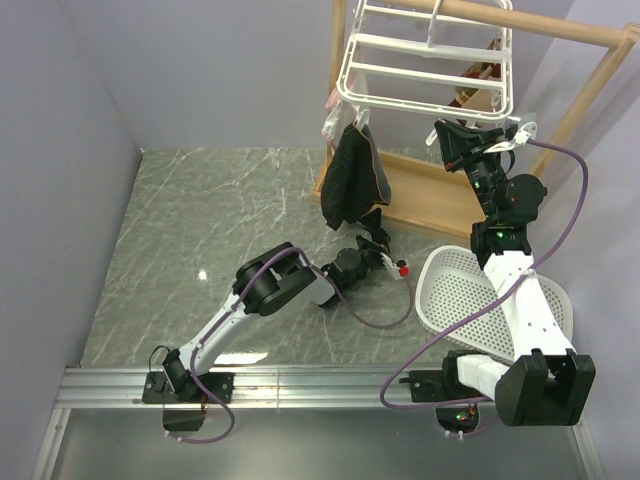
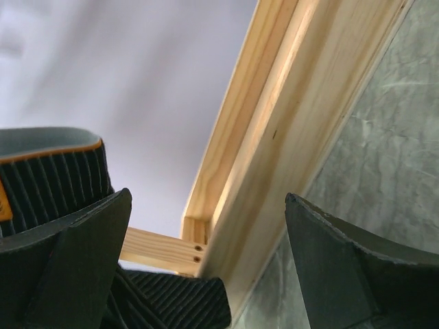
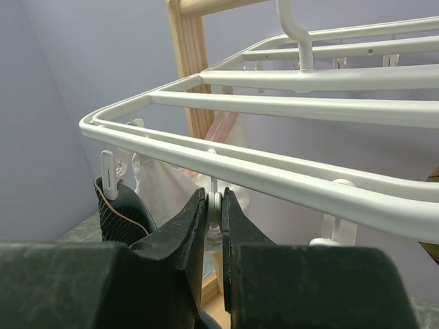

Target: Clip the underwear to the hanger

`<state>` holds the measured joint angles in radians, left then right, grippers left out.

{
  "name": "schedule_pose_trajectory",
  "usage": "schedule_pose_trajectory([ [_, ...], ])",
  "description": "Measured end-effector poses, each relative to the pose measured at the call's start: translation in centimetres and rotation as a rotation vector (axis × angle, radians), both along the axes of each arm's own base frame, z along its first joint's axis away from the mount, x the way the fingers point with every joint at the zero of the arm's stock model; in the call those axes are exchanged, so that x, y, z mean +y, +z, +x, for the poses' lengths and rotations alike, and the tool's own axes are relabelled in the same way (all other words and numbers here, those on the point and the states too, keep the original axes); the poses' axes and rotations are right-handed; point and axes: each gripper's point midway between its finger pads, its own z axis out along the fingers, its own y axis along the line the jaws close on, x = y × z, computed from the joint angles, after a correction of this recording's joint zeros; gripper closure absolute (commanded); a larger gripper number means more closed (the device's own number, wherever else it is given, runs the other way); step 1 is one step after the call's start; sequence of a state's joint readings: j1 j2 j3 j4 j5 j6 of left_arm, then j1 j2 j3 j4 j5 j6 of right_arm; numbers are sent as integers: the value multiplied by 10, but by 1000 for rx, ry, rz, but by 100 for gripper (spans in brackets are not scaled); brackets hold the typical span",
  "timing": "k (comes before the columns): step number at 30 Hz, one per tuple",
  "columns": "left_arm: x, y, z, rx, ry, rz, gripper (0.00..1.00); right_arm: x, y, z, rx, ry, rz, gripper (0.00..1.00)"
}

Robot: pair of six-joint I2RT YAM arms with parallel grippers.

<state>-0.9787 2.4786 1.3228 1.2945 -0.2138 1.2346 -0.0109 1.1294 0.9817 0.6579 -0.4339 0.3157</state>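
Right wrist view: right gripper (image 3: 213, 197) clamps a clip (image 3: 215, 211); left gripper (image 2: 207, 199), opened wide, should bring the underwear (image 3: 120, 212) from nine o'clock.

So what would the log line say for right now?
underwear: hangs bunched from one hanger corner | left gripper: open, empty, below underwear | right gripper: shut on clip under hanger's front rail

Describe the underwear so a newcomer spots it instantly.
Find the wooden frame at the table's far right; a white rack hangs from its top bar. The underwear dangles from the rack's near-left corner: black ribbed fabric with orange trim, unlike the pale pouch beside it.
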Motion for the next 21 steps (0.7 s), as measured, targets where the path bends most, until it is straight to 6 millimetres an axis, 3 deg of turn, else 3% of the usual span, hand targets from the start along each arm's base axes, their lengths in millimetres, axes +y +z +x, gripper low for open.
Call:
schedule_pose_trajectory([
  [12, 1, 0, -3, -69, -3, 56, 1, 0, 0, 0, 0, 0, 0, 100],
  [21, 14, 0, -38, -24, -41, 103, 1, 0, 0, 0, 1, 0, 1, 100],
])
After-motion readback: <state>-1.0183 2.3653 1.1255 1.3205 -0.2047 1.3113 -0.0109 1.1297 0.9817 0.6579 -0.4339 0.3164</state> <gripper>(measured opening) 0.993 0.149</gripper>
